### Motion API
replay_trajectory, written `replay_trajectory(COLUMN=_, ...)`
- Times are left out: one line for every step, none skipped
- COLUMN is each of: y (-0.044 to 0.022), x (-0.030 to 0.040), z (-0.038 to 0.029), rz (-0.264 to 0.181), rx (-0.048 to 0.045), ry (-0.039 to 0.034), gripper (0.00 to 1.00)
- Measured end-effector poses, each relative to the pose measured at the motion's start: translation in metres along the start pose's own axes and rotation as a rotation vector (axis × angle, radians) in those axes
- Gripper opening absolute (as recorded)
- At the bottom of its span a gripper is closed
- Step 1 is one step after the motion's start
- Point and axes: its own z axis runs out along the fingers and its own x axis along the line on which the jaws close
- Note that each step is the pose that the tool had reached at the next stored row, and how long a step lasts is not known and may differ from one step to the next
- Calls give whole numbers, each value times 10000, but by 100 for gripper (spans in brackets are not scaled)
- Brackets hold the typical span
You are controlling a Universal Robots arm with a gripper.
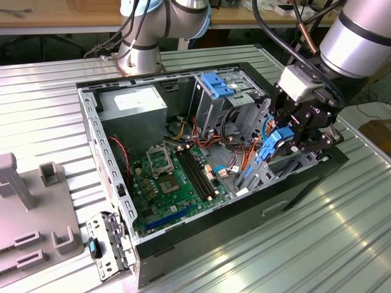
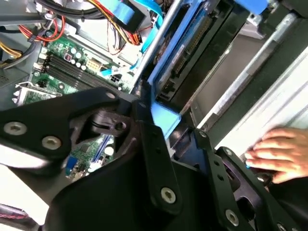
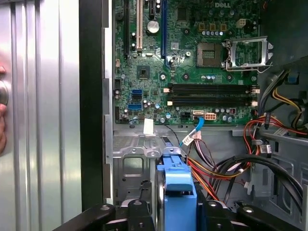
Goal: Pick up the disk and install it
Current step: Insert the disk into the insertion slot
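Exterior view: the gripper (image 1: 286,145) hangs over the computer case (image 1: 201,239), at the corner beyond the motherboard (image 1: 172,177). Its fingers are clamped on the disk (image 1: 272,148), which is tilted with its lower end inside the case.

Second wrist view: the fingers (image 2: 155,144) grip the disk's (image 2: 192,45) blue end. A person's hand (image 2: 281,151) rests on the table (image 2: 288,103) outside the case.

First wrist view: the disk (image 3: 178,188) sits edge-on between the fingers, inside the case beside the cables (image 3: 226,171).
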Motion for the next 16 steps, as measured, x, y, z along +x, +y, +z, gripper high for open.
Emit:
replay_trajectory(y=0, x=-2, z=-9, rz=0, rx=-2, ry=15, gripper=43)
replay_trajectory(y=1, x=-2, z=-7, rz=1, rx=-2, ry=11, gripper=50)
replay_trajectory(y=1, x=-2, z=-6, rz=1, rx=-2, ry=12, gripper=50)
replay_trajectory(y=1, x=-2, z=-6, rz=1, rx=-2, ry=12, gripper=50)
replay_trajectory(y=1, x=-2, z=-5, rz=1, rx=-2, ry=13, gripper=50)
replay_trajectory(y=1, x=-2, z=-6, rz=1, rx=-2, ry=14, gripper=50)
replay_trajectory(y=1, x=-2, z=-5, rz=1, rx=-2, ry=13, gripper=50)
replay_trajectory(y=-1, x=-2, z=-5, rz=1, rx=-2, ry=14, gripper=50)
replay_trajectory(y=-6, x=-2, z=-3, rz=1, rx=-2, ry=11, gripper=50)
replay_trajectory(y=-18, x=-2, z=-4, rz=1, rx=-2, ry=13, gripper=50)
replay_trajectory(y=-37, x=-2, z=-3, rz=1, rx=-2, ry=12, gripper=42)
replay_trajectory(y=-59, x=-1, z=-2, rz=1, rx=-2, ry=12, gripper=42)
replay_trajectory(y=-97, x=-1, z=-1, rz=2, rx=-2, ry=12, gripper=36)
replay_trajectory(y=-152, x=-2, z=1, rz=1, rx=-3, ry=12, gripper=29)
replay_trajectory(y=-216, x=-3, z=3, rz=1, rx=-2, ry=12, gripper=18)
replay_trajectory(y=-302, x=-11, z=8, rz=1, rx=-2, ry=11, gripper=11)
